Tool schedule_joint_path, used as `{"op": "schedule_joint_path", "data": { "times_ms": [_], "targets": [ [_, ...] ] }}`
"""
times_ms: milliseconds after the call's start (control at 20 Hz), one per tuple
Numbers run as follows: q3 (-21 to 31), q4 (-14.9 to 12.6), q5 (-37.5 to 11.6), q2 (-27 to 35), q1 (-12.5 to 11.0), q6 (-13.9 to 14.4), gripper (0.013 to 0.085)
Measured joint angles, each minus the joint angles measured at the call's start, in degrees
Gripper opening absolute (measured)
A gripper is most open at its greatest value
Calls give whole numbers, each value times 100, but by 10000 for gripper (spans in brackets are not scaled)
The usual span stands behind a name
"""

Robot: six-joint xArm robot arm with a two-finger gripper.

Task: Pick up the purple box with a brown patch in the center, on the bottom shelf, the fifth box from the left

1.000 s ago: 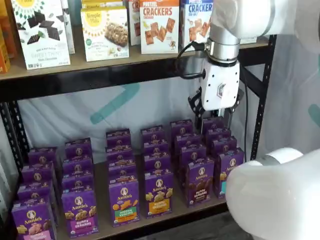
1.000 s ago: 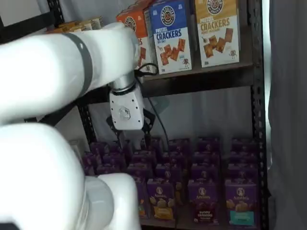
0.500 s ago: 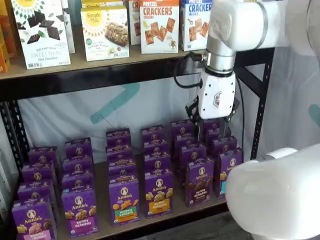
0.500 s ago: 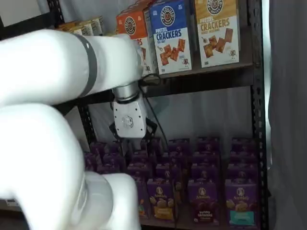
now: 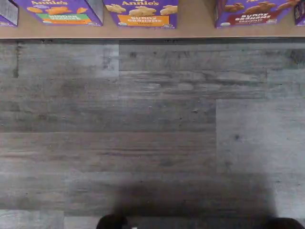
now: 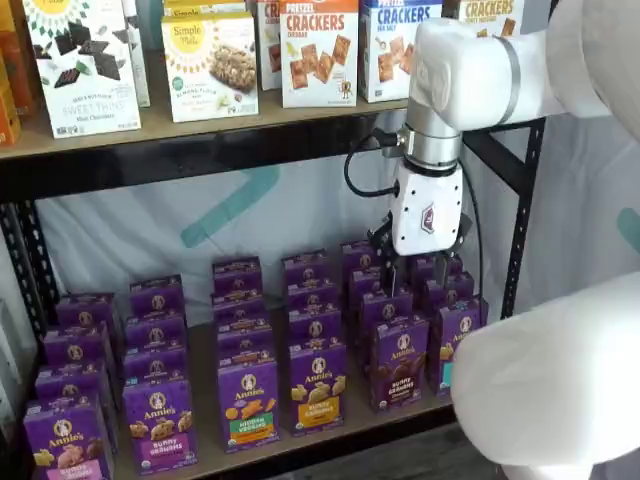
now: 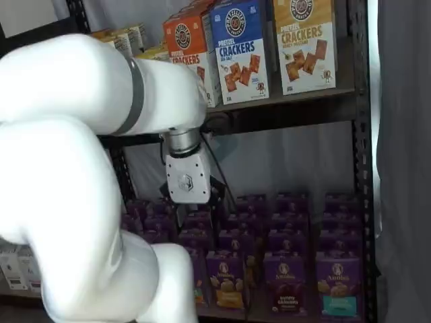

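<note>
Since the earlier frames, the pincer point(image 6: 412, 272) has travelled leftward and lower in a shelf view, and still hangs above the rear rows of purple cartons. Its black fingers are partly masked by the white body; they appear spread wide and hold nothing.

Nearest the cameras, the arm's white links fill the foreground of both shelf views. Behind them, at the front edge of the bottom shelf point(image 6: 205, 455), stands the purple box point(image 6: 399, 363), upright, with its dark brown centre patch facing forward and close neighbours on either side. The pincer hovers above and behind it, not touching.

Risk, as a judgement: the cartons stand tightly packed, so a descent here may topple a back-row carton, or the fingers may close on the orange-patched neighbour point(image 6: 317, 385) instead of the target.

Legible text: "Annie's" and "BUNNY GRAHAMS" on the purple cartons; "HIDDEN VEGGIES" on the green-patched one point(image 6: 248, 403). Farthest, on the upper shelf, cracker cartons point(image 6: 318, 52) read "CRACKERS", and one carton point(image 6: 209, 66) reads "Simple Mills".
</note>
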Motion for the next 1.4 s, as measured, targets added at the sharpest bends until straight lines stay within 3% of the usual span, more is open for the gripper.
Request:
{"op": "schedule_joint_path", "data": {
  "times_ms": [700,850,1050,1400],
  "targets": [
    [221,157,-824,566,-109,-232,850],
    [218,50,-953,749,-107,-177,850],
    [240,-310,-1252,1005,-79,49,850],
    [267,-242,-1719,1404,-145,-60,850]
  ]
}}
